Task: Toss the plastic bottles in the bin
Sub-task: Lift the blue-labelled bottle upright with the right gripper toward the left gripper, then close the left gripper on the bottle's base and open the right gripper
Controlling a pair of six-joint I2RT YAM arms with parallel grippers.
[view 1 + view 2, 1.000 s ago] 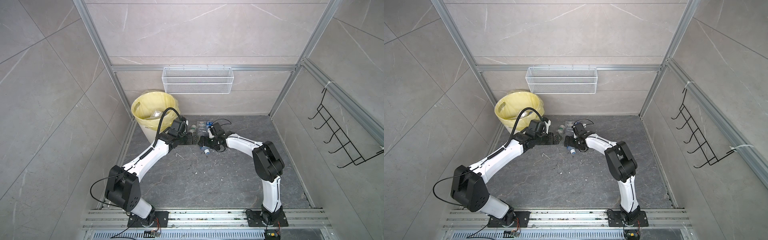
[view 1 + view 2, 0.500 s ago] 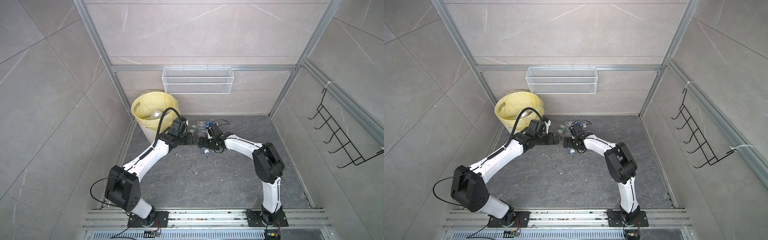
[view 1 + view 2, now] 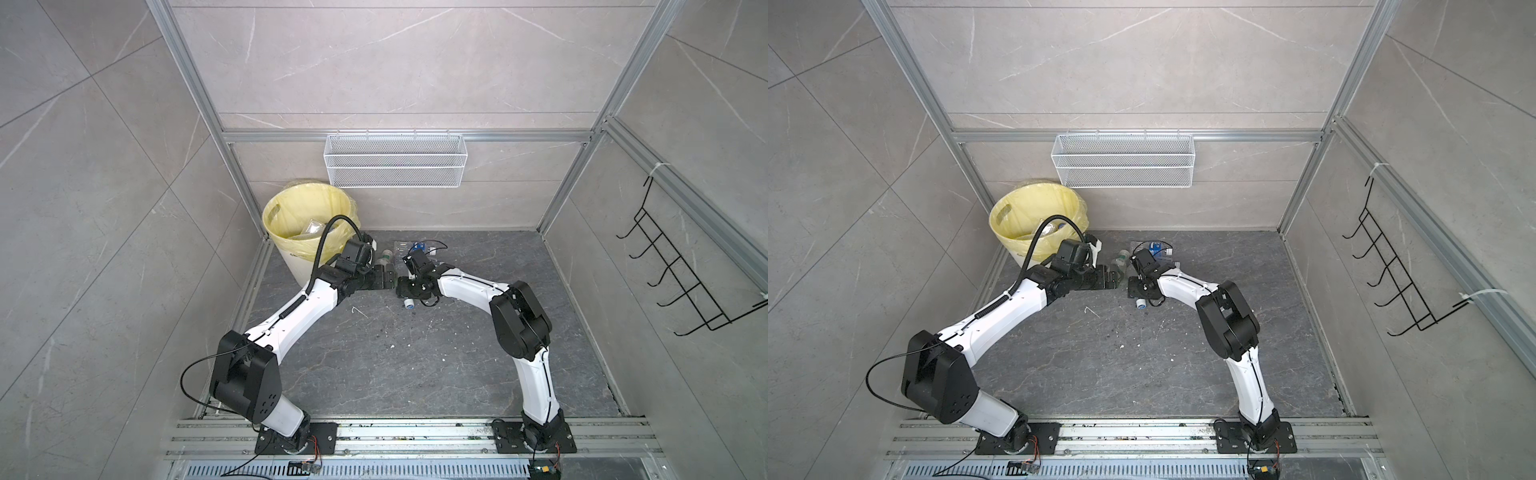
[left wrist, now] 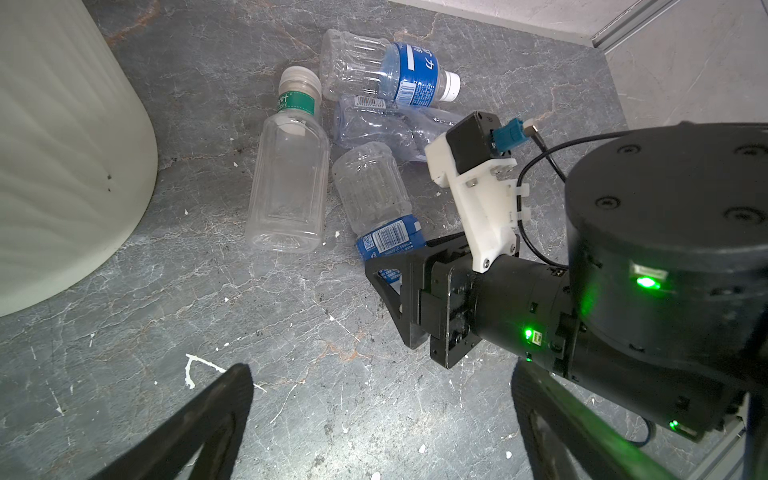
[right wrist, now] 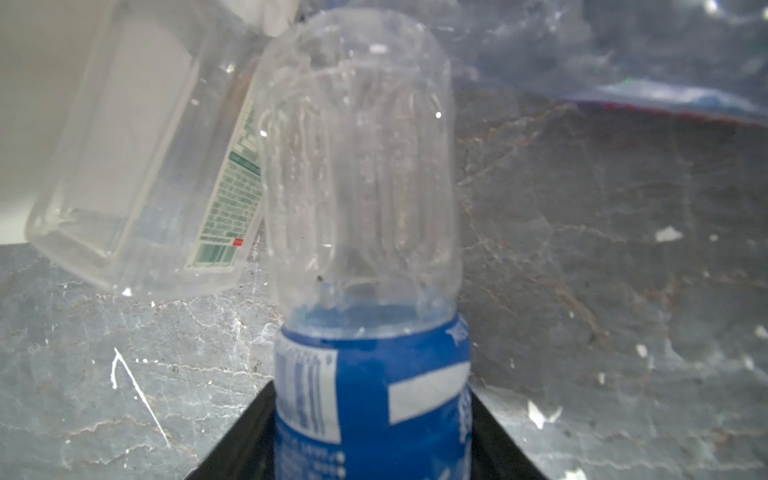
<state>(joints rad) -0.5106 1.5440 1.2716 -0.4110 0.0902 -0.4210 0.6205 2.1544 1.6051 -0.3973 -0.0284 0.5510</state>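
Observation:
Several plastic bottles lie on the dark floor by the bin (image 3: pixel 286 205) (image 4: pixel 62 145). They are a clear one with a green neck band (image 4: pixel 286 187), a blue-labelled one with a white cap (image 4: pixel 386 70), and a crushed one (image 4: pixel 386 124). My right gripper (image 5: pixel 372 424) (image 3: pixel 404 286) is shut on the blue label of a further clear bottle (image 5: pixel 357 166) (image 4: pixel 374 191), which lies flat on the floor. Its cap end (image 3: pixel 409 304) sticks out below the gripper. My left gripper (image 4: pixel 380 399) (image 3: pixel 384 279) hangs open over bare floor, close to the right one, holding nothing.
More bottles lie in the bin's yellow bag (image 3: pixel 311 228). A white wire mesh basket (image 3: pixel 395 162) hangs on the back wall, and a black hook rack (image 3: pixel 665 270) on the right wall. Aluminium frame posts stand in the corners.
My right gripper has slid a little left and its jaws have closed from wide open onto the blue-labelled bottle. The left arm has stayed still.

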